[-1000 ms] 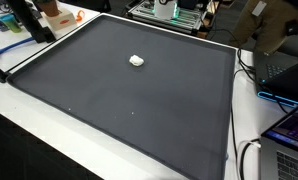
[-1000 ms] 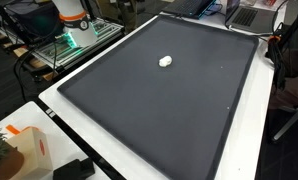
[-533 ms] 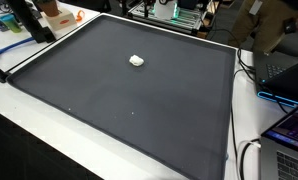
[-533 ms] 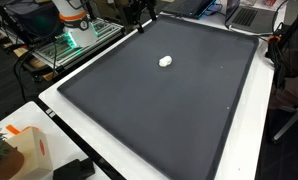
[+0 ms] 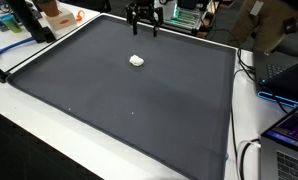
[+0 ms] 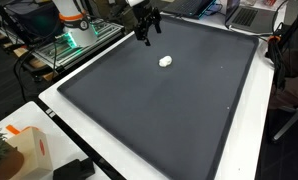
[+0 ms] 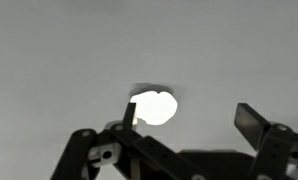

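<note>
My gripper [image 5: 144, 31] wide open, empty, hovering by edge of dark grey flat mat [image 5: 129, 110]. I see small white rounded lump [image 7: 154, 107] below, apart.

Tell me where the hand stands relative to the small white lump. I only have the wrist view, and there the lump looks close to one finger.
Observer: In both exterior views the hand hangs open near one edge of the mat, apart from the white lump and not touching it.
Operator: What is the grey surface under it?
Observer: It is a large dark mat lying on a white table, whose border shows along the mat's edges.
Operator: Anything close to the mat?
Observer: In an exterior view a laptop sits just off one side of the mat, well away from the lump.
</note>
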`<state>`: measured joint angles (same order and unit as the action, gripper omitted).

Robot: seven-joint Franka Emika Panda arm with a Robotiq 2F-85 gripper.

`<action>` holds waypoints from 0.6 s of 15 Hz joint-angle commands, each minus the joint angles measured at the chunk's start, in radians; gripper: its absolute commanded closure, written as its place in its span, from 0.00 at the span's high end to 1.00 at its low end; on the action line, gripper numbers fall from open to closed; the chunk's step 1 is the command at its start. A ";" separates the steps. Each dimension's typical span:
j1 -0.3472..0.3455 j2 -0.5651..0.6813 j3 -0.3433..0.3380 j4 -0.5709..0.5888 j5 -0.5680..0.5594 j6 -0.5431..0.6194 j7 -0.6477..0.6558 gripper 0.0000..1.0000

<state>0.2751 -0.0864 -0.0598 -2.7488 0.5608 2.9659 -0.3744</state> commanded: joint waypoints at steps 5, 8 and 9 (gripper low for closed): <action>0.022 0.015 -0.002 0.006 0.078 0.035 -0.044 1.00; 0.078 0.008 -0.011 0.006 0.270 0.064 -0.165 1.00; 0.096 0.004 -0.011 0.007 0.341 0.091 -0.214 1.00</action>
<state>0.3146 -0.0835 -0.0603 -2.7421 0.7277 3.0000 -0.4692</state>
